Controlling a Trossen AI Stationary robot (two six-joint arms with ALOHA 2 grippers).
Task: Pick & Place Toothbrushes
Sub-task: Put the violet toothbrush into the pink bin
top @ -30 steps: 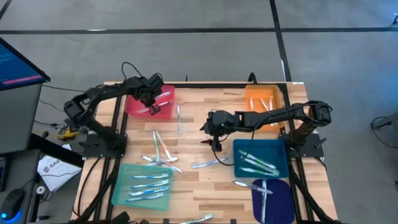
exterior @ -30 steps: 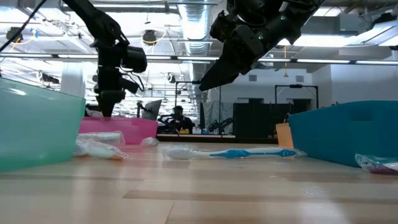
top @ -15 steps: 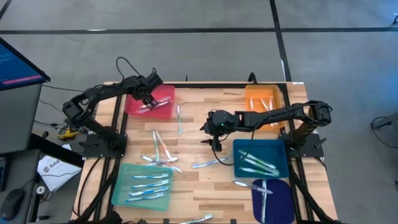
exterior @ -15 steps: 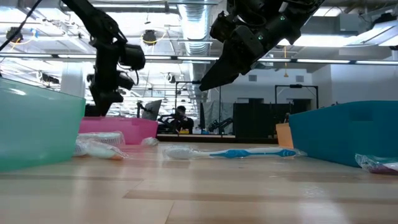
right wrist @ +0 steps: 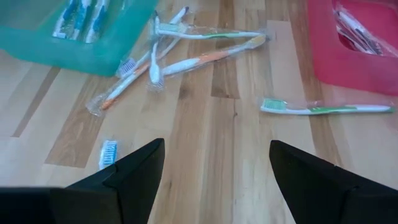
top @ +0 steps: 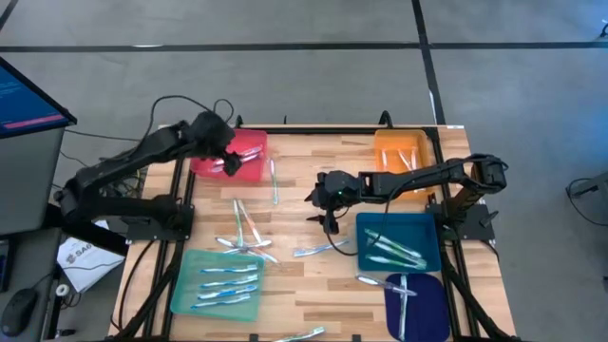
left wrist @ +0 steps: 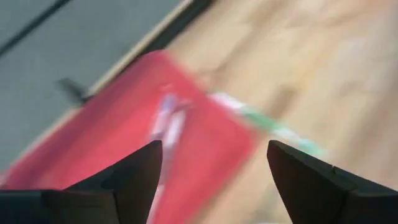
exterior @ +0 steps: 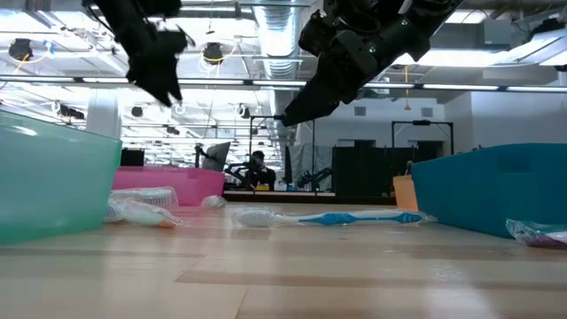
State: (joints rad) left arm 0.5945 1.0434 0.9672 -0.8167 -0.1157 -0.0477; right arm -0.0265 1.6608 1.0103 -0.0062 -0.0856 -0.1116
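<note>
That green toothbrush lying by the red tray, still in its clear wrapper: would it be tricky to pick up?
Probably a little. The green toothbrush looks thin and straight, so likely stiff and light. Its clear wrapper looks glossy, so it may slip between fingers. It lies flat on the wooden table, so a pincer would have to reach right down to the boards.

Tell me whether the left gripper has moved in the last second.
Yes. The left gripper was low inside the red tray; it has opened, risen and pulled back toward the tray's outer left edge, leaving toothbrushes in the tray.
</note>
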